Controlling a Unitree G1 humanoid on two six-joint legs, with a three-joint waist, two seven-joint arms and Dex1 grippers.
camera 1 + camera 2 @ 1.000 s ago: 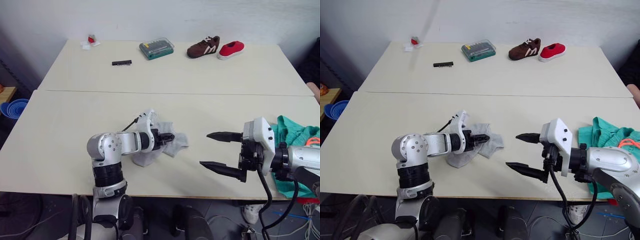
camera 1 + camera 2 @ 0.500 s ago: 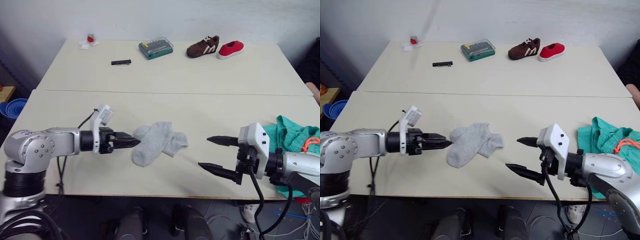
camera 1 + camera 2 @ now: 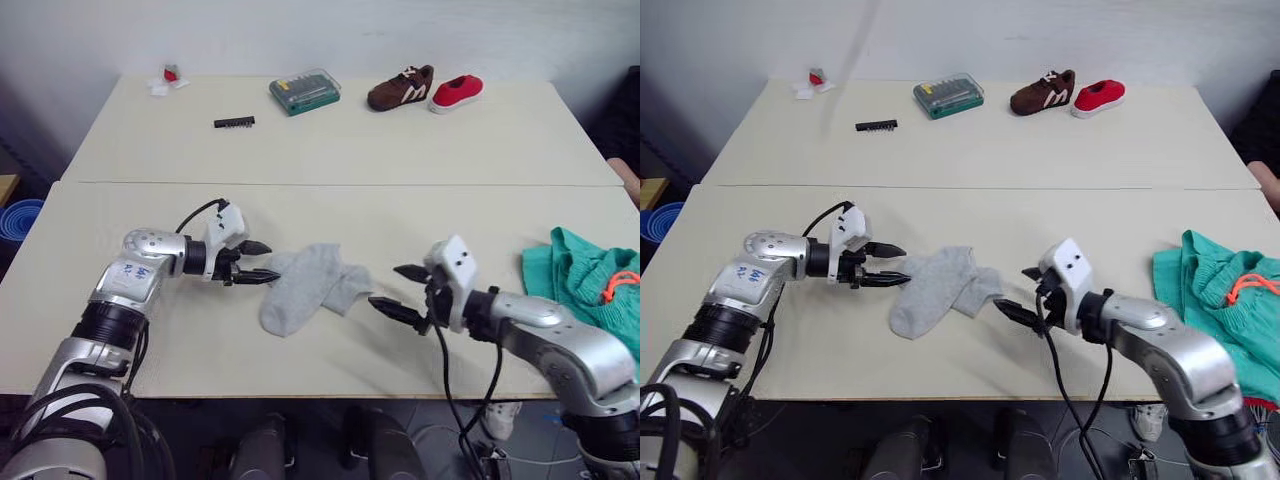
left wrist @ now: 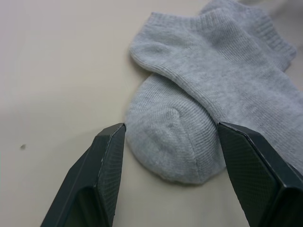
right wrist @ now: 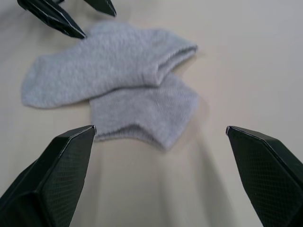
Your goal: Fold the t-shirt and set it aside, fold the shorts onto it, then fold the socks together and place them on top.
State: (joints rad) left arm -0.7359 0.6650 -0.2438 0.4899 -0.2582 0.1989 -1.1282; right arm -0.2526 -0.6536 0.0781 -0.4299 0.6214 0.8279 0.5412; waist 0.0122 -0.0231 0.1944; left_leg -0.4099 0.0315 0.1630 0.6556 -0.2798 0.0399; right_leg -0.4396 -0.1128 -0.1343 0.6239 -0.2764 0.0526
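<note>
**A:** How are the pincers set?

**B:** The left pincer [image 3: 258,262] is spread apart, with nothing held, its tips bracketing the rounded end of the socks [image 3: 308,289]. The right pincer [image 3: 396,292] is likewise parted and empty, levelled just beside the socks' right edge.

**A:** Which step is judged to be in hand?

**B:** The last one, the folding of the socks together. They are seen lying overlapped on the near table [image 3: 150,340], one partly across the other, between the two pincers.

**A:** What is called for next?

**B:** A closing of the left pincer on the rounded end is likely needed, so that the pair can be doubled over. Thin knit must be pinched off a flat surface, so a low approach would be wanted.

**A:** And the other clothes?

**B:** The teal shorts [image 3: 585,280], orange drawstring showing, are bunched at the near right edge, well apart from the socks.

**A:** The surroundings?

**B:** Two pale tables are butted together. On the far one are set a green bit case [image 3: 304,92], a black bit strip [image 3: 233,122], a brown sneaker [image 3: 400,90] and a small red shoe [image 3: 456,92], before a plain light wall.
</note>
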